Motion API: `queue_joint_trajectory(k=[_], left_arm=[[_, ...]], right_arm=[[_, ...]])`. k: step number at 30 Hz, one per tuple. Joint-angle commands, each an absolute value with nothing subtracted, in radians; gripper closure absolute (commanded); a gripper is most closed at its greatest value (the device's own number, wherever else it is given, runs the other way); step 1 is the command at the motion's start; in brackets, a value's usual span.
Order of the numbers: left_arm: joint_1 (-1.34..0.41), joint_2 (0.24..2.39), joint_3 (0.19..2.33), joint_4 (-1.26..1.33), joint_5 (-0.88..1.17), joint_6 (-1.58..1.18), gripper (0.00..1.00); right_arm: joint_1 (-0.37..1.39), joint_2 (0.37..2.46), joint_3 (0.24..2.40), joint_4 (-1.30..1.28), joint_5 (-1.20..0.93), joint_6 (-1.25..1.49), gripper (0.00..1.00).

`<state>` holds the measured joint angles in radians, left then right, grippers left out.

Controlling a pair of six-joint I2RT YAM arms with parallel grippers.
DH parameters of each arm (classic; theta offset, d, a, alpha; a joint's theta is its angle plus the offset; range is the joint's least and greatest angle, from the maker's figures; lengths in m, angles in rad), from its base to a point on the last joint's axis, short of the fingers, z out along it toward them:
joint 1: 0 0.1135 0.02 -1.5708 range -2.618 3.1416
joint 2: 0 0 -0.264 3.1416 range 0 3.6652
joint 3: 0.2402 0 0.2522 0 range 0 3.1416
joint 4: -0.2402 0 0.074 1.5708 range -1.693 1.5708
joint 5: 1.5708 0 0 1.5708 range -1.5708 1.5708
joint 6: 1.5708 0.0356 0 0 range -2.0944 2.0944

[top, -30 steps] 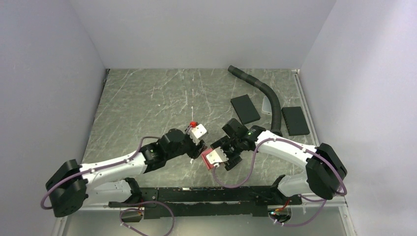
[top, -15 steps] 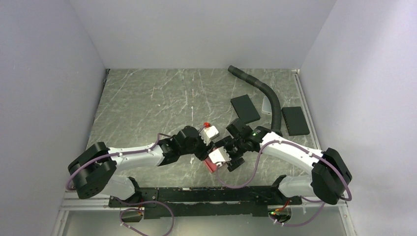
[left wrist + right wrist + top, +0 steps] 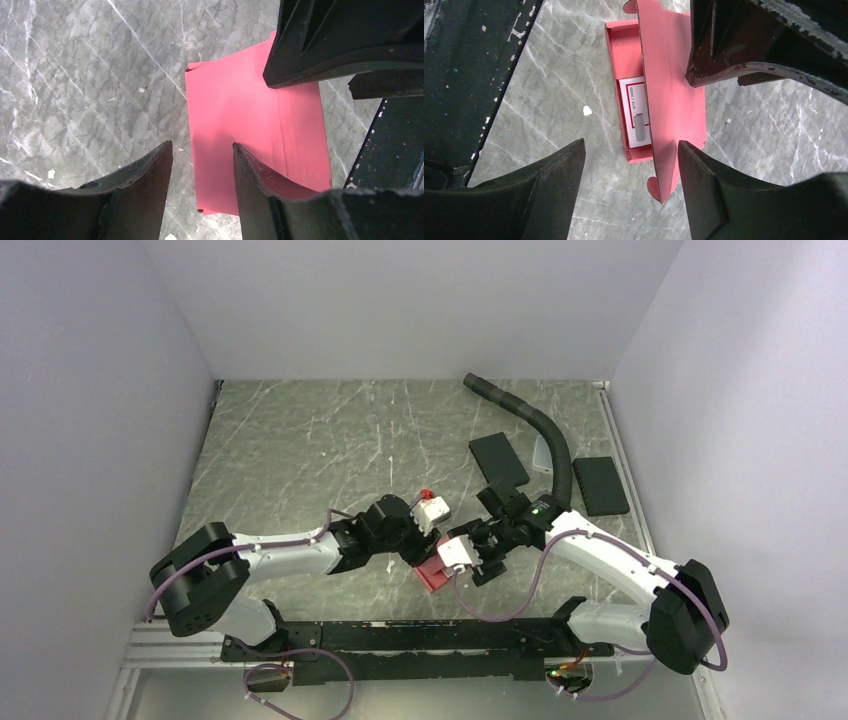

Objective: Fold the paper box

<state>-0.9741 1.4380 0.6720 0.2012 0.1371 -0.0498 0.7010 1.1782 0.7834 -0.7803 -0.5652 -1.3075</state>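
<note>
**Top view.** Both arms reach in low from the near edge and meet over the marble table (image 3: 300, 440).
- The left arm lies almost flat, running toward 3 o'clock. The left gripper (image 3: 412, 548) tips down at the paper box (image 3: 430, 578).
- The right arm comes in from 4 o'clock with its forearm sloping toward 9. The right gripper (image 3: 465, 568) hangs just beside the left one, over the same box.
- The box sits at about 6 o'clock on the table, mostly hidden under the two wrists.
- One black pad (image 3: 498, 460) and a second black pad (image 3: 600, 485) lie out at 2 o'clock, well apart from the box. A black ribbed hose (image 3: 555, 445) curves down between them.

**Left wrist view.** The jaws stand partly open with nothing gripped.
- Beyond them the box (image 3: 250, 130) shows as a plain red panel with one fold line, spreading from the centre toward 3 o'clock.
- The arm's own finger (image 3: 260, 190) covers the panel's near edge.
- The other arm's black finger (image 3: 340, 45) blocks the corner at 1 o'clock. I cannot tell whether it touches the panel.

**Right wrist view.** The jaws are wide and empty, and the box (image 3: 669, 100) lies past the tips.
- The shallow tray is open, with a red-and-white card (image 3: 636, 112) lying inside it.
- The long flap on the 3 o'clock side looks tilted up off the tray and has rounded tabs at both ends.
- The left arm's finger (image 3: 724, 45) sits right at that flap, at 1 o'clock. I cannot confirm contact.
</note>
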Motion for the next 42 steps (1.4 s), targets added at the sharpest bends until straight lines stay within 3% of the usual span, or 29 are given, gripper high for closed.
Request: queue_joint_trajectory(k=[1,42], left_arm=[[-0.975,1.448,0.709,0.223,0.165,-0.08,0.47],[-0.976,1.538,0.719,0.251,0.225,-0.13,0.46]], right_arm=[[0.699,1.183,0.777,-0.813,-0.602,-1.327,0.3],[0.701,1.279,0.717,-0.761,-0.499,-1.312,0.31]])
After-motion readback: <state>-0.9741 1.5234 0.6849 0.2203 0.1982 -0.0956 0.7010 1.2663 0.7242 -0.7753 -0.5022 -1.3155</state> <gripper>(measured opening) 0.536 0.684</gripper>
